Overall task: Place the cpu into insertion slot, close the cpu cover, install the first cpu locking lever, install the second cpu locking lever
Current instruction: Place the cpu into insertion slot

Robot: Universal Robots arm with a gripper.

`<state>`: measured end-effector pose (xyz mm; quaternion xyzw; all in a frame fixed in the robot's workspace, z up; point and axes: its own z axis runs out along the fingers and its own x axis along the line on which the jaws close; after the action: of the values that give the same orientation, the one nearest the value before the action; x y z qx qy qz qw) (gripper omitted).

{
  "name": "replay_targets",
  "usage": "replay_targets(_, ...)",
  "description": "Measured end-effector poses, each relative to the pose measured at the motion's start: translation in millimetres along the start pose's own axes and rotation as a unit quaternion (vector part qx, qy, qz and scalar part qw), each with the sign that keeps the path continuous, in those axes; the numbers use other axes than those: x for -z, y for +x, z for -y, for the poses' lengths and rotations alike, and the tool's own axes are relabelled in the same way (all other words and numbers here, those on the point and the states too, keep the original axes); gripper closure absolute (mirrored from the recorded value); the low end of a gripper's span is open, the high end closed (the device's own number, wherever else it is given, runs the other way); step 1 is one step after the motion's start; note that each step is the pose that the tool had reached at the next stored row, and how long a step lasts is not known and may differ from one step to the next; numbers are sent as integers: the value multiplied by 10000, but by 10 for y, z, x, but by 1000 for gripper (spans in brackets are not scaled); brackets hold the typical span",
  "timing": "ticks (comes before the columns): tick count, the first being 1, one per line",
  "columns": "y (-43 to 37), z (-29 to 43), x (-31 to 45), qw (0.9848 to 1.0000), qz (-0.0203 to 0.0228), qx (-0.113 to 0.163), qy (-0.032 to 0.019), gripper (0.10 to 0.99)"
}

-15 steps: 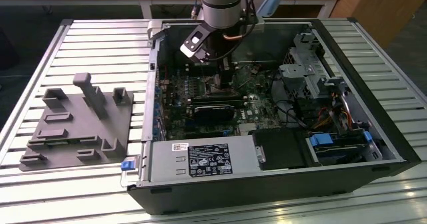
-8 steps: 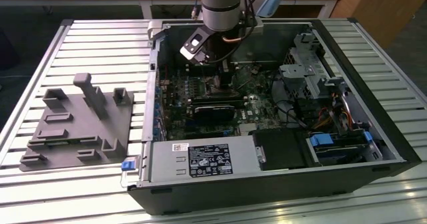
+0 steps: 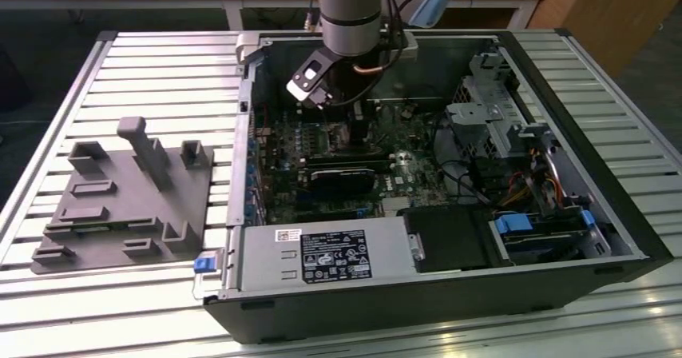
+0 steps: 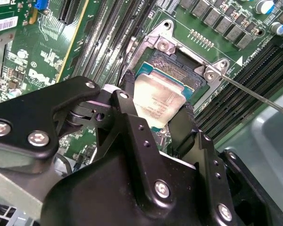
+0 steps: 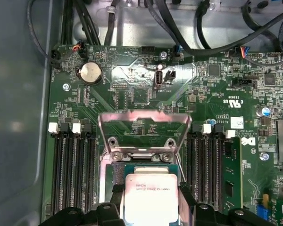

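In both wrist views my gripper (image 4: 158,94) (image 5: 151,188) is shut on the cpu (image 4: 155,101) (image 5: 151,197), a pale silver square chip with a green edge, with one black finger on each of two opposite sides. The chip hangs just over the insertion slot (image 4: 179,70) (image 5: 114,172), partly covering its dark recess. The cpu cover (image 5: 142,115) stands raised open behind the slot. A thin metal locking lever (image 4: 254,94) sticks out sideways from the slot's corner. In the exterior view the arm (image 3: 350,14) reaches down into the open computer case (image 3: 628,238).
Black memory slots (image 5: 75,169) (image 5: 205,169) flank the socket on both sides. A black card (image 3: 346,178), a power supply (image 3: 309,254) and a drive cage (image 3: 496,110) crowd the case. A grey fixture plate (image 3: 117,198) lies on the slatted table at the exterior view's left.
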<state>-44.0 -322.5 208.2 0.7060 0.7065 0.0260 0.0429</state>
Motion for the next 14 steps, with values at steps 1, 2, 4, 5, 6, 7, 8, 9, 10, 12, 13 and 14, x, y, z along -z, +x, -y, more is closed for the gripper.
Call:
replay_targets(1,0,2,-5,10000,0,0,0,549)
replay_targets(2,1,3,-10,10000,0,0,0,549)
replay_targets(4,4,8,-17,10000,1,-1,0,549)
replay_targets(5,6,10,-21,10000,0,0,0,549)
replay_targets(6,8,12,-26,10000,0,0,0,549)
replay_targets(7,10,14,-30,10000,0,0,0,549)
replay_targets(8,12,17,-33,10000,1,0,0,549)
replay_targets(9,14,19,-37,10000,0,0,0,549)
replay_targets(10,15,20,-41,10000,0,0,0,549)
replay_targets(12,16,23,-53,10000,0,0,0,549)
replay_targets(13,16,26,-59,10000,0,0,0,549)
replay_targets(14,17,27,-66,10000,0,0,0,549)
